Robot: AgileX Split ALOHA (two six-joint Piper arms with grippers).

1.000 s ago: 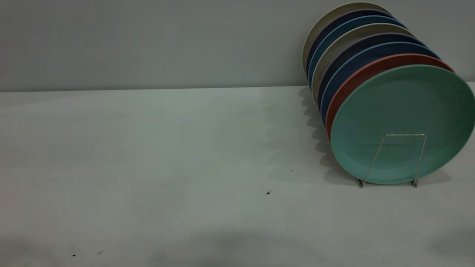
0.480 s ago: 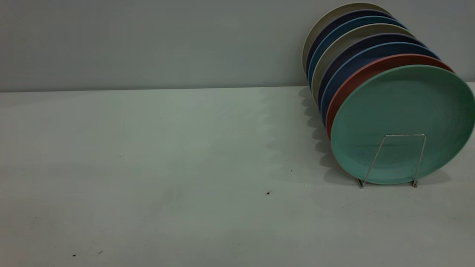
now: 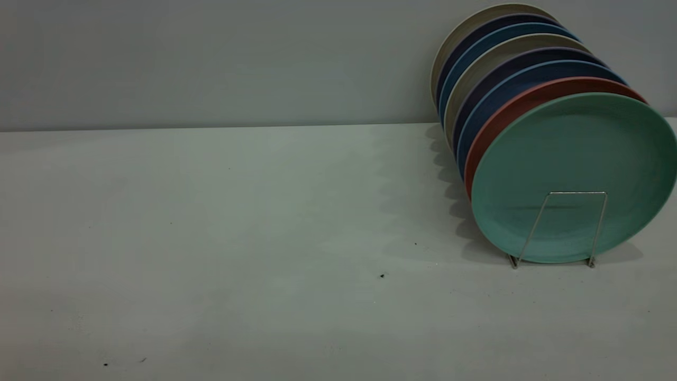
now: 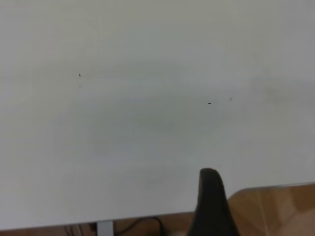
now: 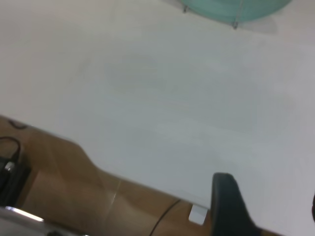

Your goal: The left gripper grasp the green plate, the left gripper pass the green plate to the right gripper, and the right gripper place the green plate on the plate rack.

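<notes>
Far from either hand (image 5: pixel 266 206), green plate (image 3: pixel 574 177) racked.

A pale grey-white matte counter (image 3: pixel 238 222) fills most of the exterior view, meeting a plain grey wall (image 3: pixel 211 58) at 12 o'clock. At 2 o'clock a row of round plates stands on edge: a salmon-pink plate (image 3: pixel 508 108), then two dark blue plates (image 3: pixel 492 87), a beige plate (image 3: pixel 476 66), a teal-blue plate (image 3: pixel 465 53), another dark blue one and a second beige plate (image 3: pixel 459 33) farthest back. Their scalloped shadow (image 3: pixel 418 201) falls on the counter beside them. Small dark specks (image 3: pixel 382 275) dot the counter near 6 o'clock. The wrist views show brown wooden flooring (image 5: pixel 74 182) beyond the counter edge.
</notes>
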